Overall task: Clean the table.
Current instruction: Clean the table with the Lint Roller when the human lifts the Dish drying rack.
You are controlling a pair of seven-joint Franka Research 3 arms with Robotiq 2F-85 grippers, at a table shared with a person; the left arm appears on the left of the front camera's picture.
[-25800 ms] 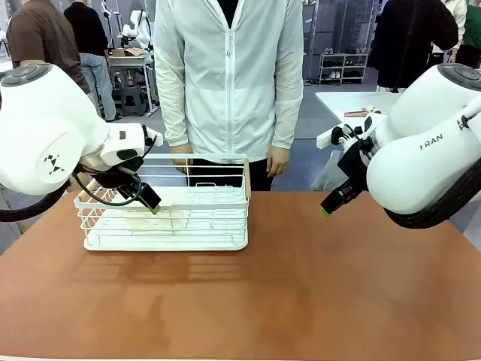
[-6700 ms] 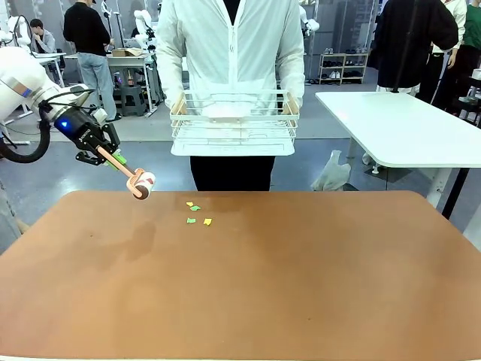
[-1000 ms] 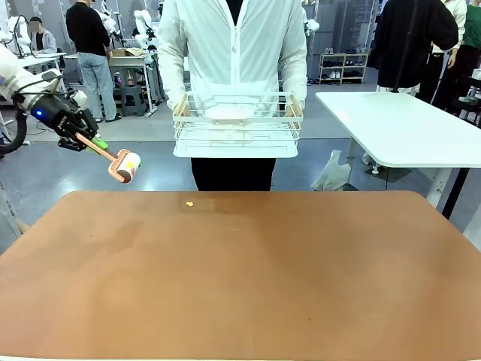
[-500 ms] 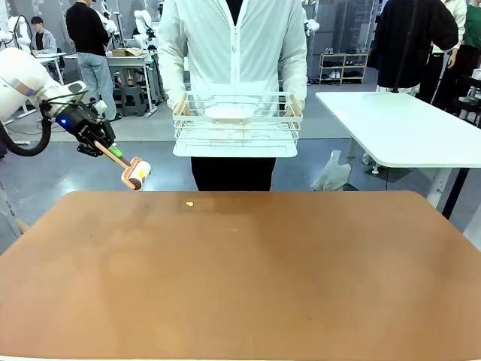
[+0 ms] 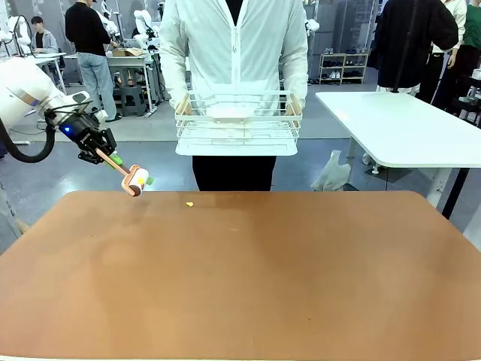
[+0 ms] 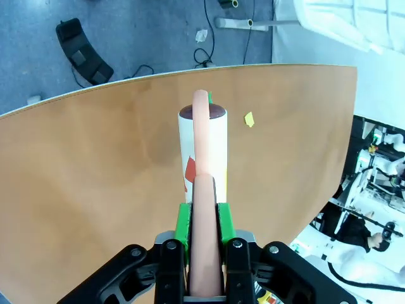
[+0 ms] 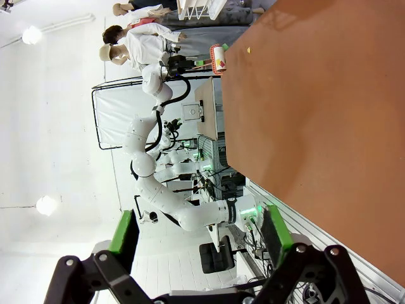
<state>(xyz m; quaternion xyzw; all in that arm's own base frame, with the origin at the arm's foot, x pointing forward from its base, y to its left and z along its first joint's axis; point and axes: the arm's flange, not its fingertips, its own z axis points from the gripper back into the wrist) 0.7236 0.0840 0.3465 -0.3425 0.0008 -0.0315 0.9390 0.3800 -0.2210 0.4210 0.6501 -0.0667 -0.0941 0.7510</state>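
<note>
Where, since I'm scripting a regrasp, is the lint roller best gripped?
On the slim pink handle, from the end away from the roll, pads on its two sides, as the left gripper does; the wide white roll should turn freely.

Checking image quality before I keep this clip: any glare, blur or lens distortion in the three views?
Front view: sharp, evenly lit, only a faint sheen on the table. Left wrist view: lint roller crisp, but the wide lens bows the table's edge. Right wrist view: rolled sideways, lamps bloom against a washed-out white background.
</note>
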